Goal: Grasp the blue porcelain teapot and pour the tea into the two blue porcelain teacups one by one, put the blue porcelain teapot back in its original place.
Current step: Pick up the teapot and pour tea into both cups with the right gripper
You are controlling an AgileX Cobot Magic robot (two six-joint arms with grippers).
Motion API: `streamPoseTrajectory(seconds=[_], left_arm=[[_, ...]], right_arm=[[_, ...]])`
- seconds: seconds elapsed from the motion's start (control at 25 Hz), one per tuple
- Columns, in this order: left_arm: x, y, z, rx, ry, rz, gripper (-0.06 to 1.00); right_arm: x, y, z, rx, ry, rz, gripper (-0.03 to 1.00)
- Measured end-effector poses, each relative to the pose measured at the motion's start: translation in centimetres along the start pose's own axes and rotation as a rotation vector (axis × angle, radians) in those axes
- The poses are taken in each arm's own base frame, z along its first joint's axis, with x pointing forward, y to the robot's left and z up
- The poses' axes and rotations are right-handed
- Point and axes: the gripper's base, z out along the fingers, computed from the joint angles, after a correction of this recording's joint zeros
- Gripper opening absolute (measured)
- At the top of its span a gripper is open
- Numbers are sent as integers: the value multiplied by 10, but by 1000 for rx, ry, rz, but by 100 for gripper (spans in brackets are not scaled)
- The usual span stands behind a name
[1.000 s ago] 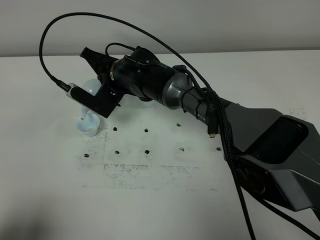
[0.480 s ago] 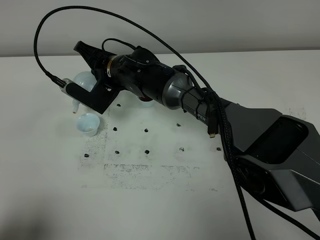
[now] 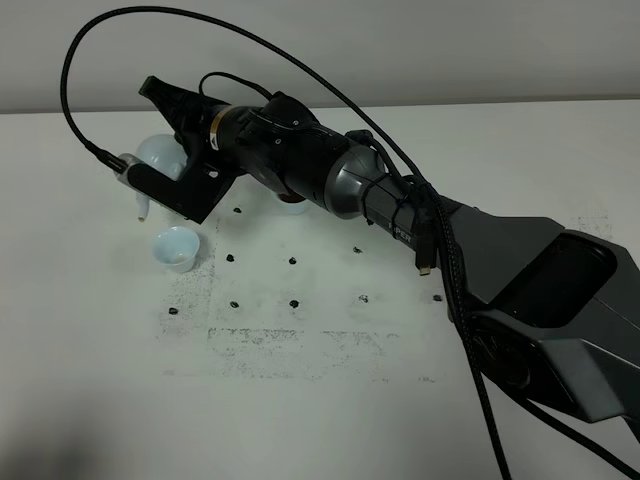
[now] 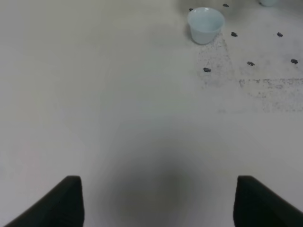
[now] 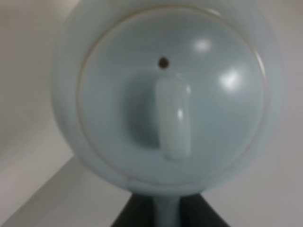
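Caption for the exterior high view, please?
Right claw holds the pale blue glossy porcelain teapot aloft, spout down, near a small pale blue handleless teacup.

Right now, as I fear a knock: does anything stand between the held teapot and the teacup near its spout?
Nothing visible does: the teapot hangs with its spout apart from the teacup, only air between them.

I record a white table (image 3: 80, 400) meeting a bare pale wall (image 3: 400, 50) beyond the grid of small black marks (image 3: 293, 262), with grey scuffing (image 3: 290, 345) just nearside of that grid, under soft even light.
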Motion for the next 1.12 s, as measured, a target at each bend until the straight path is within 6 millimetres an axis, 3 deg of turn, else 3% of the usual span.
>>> streamPoseTrajectory(seconds=[0.56, 0.84, 1.12], left_arm=[[0, 0, 0, 0, 0, 0, 66], [0, 0, 0, 0, 0, 0, 66], [0, 0, 0, 0, 0, 1, 66]], right_arm=[[-1, -3, 0, 40, -10, 39, 9], [-10, 19, 9, -8, -37, 42, 9], [-6, 22, 10, -11, -30, 47, 9]])
